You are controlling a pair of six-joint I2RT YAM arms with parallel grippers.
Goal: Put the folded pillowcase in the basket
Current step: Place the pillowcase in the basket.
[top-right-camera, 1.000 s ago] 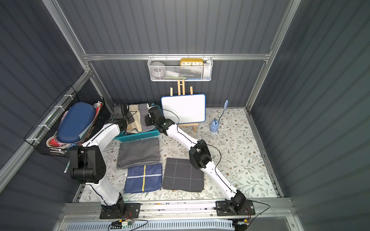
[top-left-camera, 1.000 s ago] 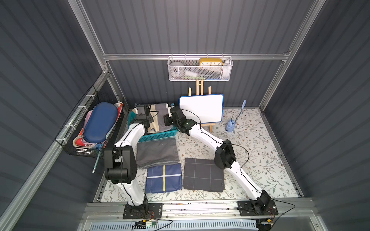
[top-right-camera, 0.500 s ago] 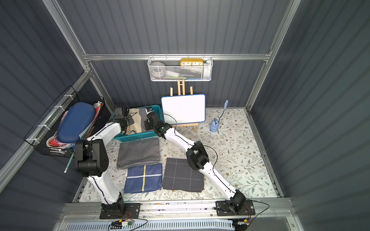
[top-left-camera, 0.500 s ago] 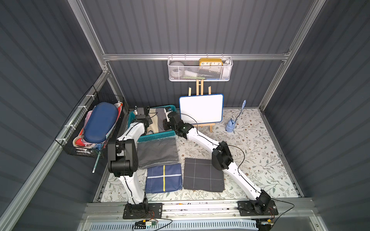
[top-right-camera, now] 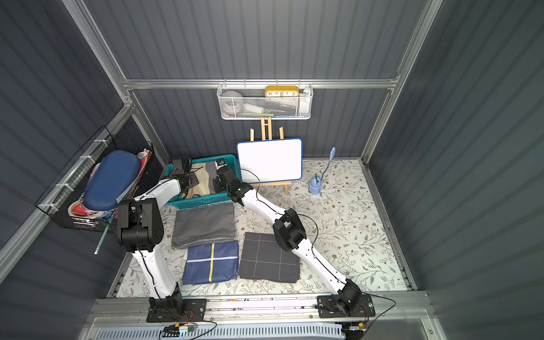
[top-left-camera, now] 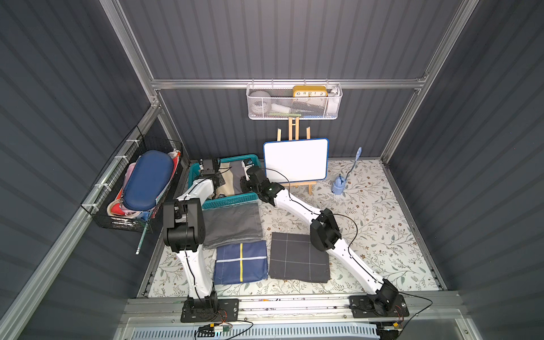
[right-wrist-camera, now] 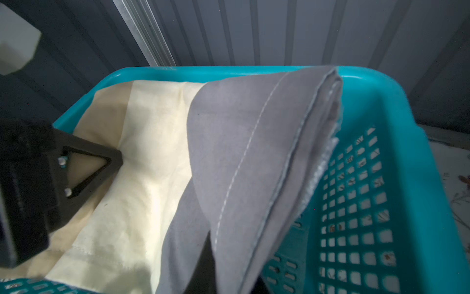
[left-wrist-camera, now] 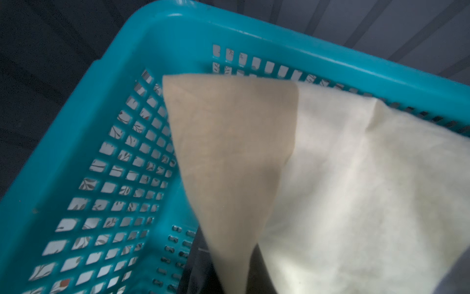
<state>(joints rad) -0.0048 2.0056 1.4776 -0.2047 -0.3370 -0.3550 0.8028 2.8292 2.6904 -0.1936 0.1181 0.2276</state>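
The teal basket stands at the table's back left. The folded pillowcase, cream on one side and grey on the other, hangs partly inside it. My left gripper is shut on its cream corner, close to the basket's lattice wall. My right gripper is opening on the grey stitched edge, which drapes over the far rim. In the right wrist view the left gripper's black finger presses into the cream cloth.
Three more folded cloths lie in front of the basket: grey, navy with a yellow stripe, dark with a grid. A whiteboard on an easel stands right of the basket, a blue cup beyond. A black wire basket hangs left.
Both grippers have come down and moved back into the basket with the pillowcase. More of the cloth now lies inside the basket's walls.
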